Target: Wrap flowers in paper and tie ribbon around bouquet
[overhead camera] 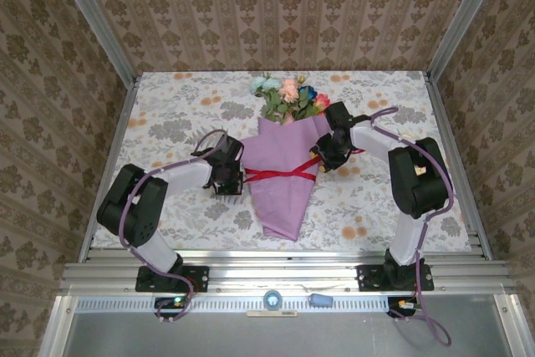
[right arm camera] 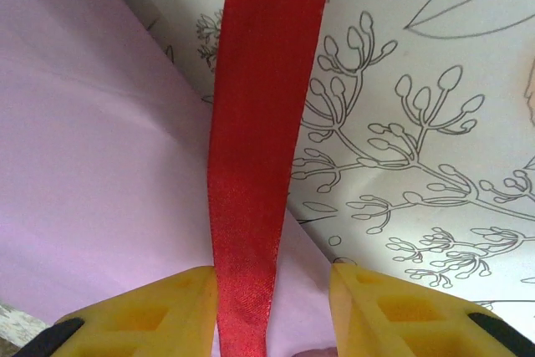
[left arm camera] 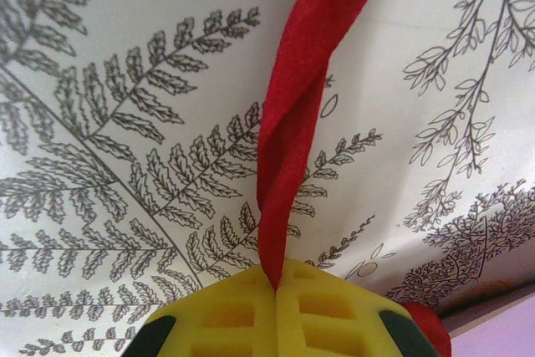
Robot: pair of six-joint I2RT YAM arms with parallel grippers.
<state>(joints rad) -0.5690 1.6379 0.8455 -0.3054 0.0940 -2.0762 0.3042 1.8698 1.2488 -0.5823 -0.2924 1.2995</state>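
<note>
The bouquet lies in the middle of the table, its flowers (overhead camera: pixel 288 98) pointing to the far side out of a lilac paper (overhead camera: pixel 280 202) cone. A red ribbon (overhead camera: pixel 280 175) crosses the cone's middle. My left gripper (overhead camera: pixel 227 177) sits at the cone's left edge, its yellow pads (left arm camera: pixel 242 315) shut on the ribbon (left arm camera: pixel 292 123), which rises twisted from the left gripper (left arm camera: pixel 276 277). My right gripper (overhead camera: pixel 326 156) is at the cone's right edge. In the right wrist view the ribbon (right arm camera: pixel 259 123) runs between the open jaws of the right gripper (right arm camera: pixel 272 290), against the left finger (right arm camera: pixel 159 311), over the paper (right arm camera: pixel 84 165).
A floral tablecloth (overhead camera: pixel 167 114) covers the table. Metal rails (overhead camera: pixel 113 165) run along its left and right sides, and a metal bar (overhead camera: pixel 284 269) crosses the near edge by the arm bases. Patterned walls enclose the space on three sides.
</note>
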